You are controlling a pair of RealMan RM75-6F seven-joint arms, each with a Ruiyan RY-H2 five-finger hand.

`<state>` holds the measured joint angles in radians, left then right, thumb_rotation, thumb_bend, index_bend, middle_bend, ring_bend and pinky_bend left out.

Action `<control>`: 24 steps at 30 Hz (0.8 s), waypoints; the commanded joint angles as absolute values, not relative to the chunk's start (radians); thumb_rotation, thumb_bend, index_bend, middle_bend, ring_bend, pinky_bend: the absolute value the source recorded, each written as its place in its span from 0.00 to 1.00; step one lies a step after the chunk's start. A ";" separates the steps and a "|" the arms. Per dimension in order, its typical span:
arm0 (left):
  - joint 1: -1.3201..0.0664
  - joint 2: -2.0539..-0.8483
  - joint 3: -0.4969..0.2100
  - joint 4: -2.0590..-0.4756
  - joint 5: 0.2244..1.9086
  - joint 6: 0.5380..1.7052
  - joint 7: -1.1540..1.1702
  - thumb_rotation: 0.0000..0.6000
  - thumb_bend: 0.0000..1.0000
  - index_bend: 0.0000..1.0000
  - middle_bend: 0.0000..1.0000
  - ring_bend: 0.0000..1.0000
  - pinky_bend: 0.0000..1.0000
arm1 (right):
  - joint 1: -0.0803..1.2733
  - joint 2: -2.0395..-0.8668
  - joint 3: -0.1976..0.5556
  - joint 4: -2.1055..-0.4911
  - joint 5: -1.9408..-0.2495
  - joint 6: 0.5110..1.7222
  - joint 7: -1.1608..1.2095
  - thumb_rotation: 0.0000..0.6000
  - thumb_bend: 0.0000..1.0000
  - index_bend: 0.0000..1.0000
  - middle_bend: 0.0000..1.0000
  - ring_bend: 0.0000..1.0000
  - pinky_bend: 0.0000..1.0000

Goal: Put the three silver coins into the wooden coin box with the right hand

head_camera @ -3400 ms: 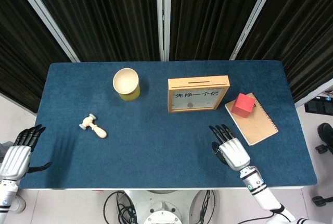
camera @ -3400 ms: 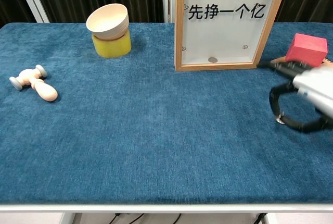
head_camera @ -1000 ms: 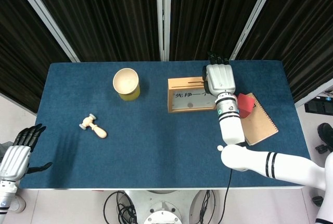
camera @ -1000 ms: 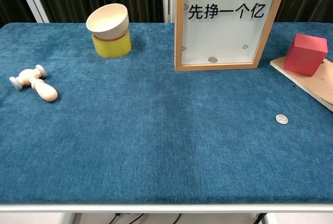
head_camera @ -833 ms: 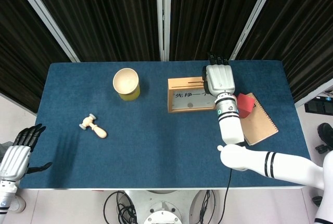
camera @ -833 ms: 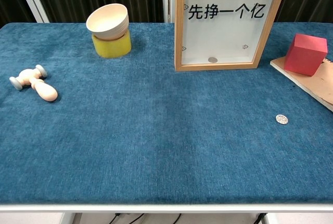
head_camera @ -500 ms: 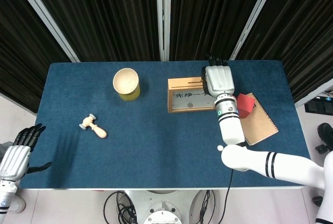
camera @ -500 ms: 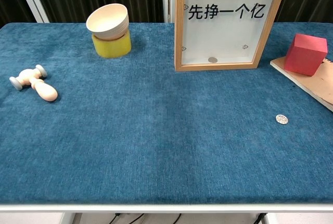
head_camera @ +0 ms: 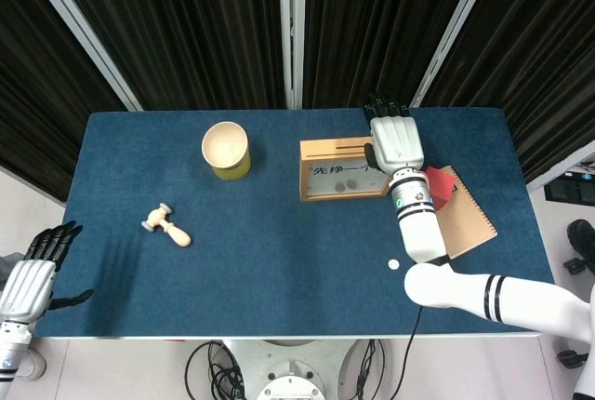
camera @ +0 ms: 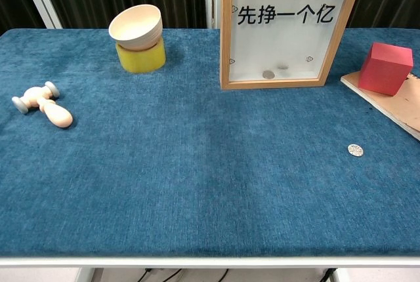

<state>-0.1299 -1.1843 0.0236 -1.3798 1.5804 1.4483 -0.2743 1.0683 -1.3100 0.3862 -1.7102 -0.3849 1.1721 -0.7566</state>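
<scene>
The wooden coin box (camera: 292,28) stands upright at the table's far middle, with 2 coins behind its clear front: one resting at the bottom (camera: 268,74) and a blurred one just right of it (camera: 283,67). A third silver coin (camera: 355,149) lies on the blue cloth (camera: 197,177) near the front right. The right hand (head_camera: 394,141) hangs over the box's right end, back up, fingers straight; it holds nothing. Beside it sit a red cube (camera: 386,67) on a notebook (head_camera: 465,219). A yellow cup (head_camera: 226,150) and wooden mallet (head_camera: 166,224) lie left. The left hand (head_camera: 37,270) rests off the table's left edge, fingers spread.
</scene>
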 commanded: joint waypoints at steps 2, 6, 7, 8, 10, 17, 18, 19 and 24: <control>-0.131 -1.184 0.023 -1.383 1.581 1.449 -0.269 1.00 0.00 0.02 0.00 0.00 0.00 | 1.017 -1.272 0.366 -1.762 -0.502 1.192 -0.680 1.00 0.43 0.00 0.00 0.00 0.00; -0.129 -1.181 0.020 -1.390 1.579 1.453 -0.265 1.00 0.00 0.02 0.00 0.00 0.00 | 0.959 -1.221 0.349 -1.841 -0.625 1.213 -0.606 1.00 0.43 0.00 0.00 0.00 0.00; -0.128 -1.180 0.020 -1.391 1.578 1.454 -0.265 1.00 0.00 0.02 0.00 0.00 0.00 | 0.941 -1.208 0.337 -1.862 -0.669 1.222 -0.588 1.00 0.43 0.00 0.00 0.00 0.00; -0.128 -1.180 0.020 -1.392 1.577 1.454 -0.264 1.00 0.00 0.02 0.00 0.00 0.00 | 0.912 -1.191 0.316 -1.889 -0.738 1.236 -0.563 1.00 0.43 0.00 0.00 0.00 0.00; -0.128 -1.179 0.020 -1.393 1.576 1.452 -0.263 1.00 0.00 0.02 0.00 0.00 0.00 | 0.864 -1.169 0.275 -1.924 -0.859 1.262 -0.518 1.00 0.43 0.00 0.00 0.00 0.00; -0.128 -1.178 0.020 -1.404 1.576 1.453 -0.248 1.00 0.00 0.02 0.00 0.00 0.00 | 0.648 -1.147 0.026 -1.894 -1.369 1.396 -0.347 1.00 0.33 0.00 0.00 0.00 0.00; -0.128 -1.178 0.021 -1.405 1.575 1.451 -0.247 1.00 0.00 0.02 0.00 0.00 0.00 | 0.623 -1.153 -0.004 -1.870 -1.414 1.411 -0.331 1.00 0.33 0.00 0.00 0.00 0.00; -0.128 -1.178 0.021 -1.406 1.575 1.449 -0.244 1.00 0.00 0.02 0.00 0.00 0.00 | 0.600 -1.161 -0.032 -1.845 -1.450 1.422 -0.316 1.00 0.33 0.00 0.00 0.00 0.00; -0.129 -1.178 0.025 -1.416 1.580 1.446 -0.228 1.00 0.00 0.02 0.00 0.00 0.00 | 0.513 -1.214 -0.133 -1.706 -1.527 1.406 -0.294 1.00 0.33 0.05 0.00 0.00 0.00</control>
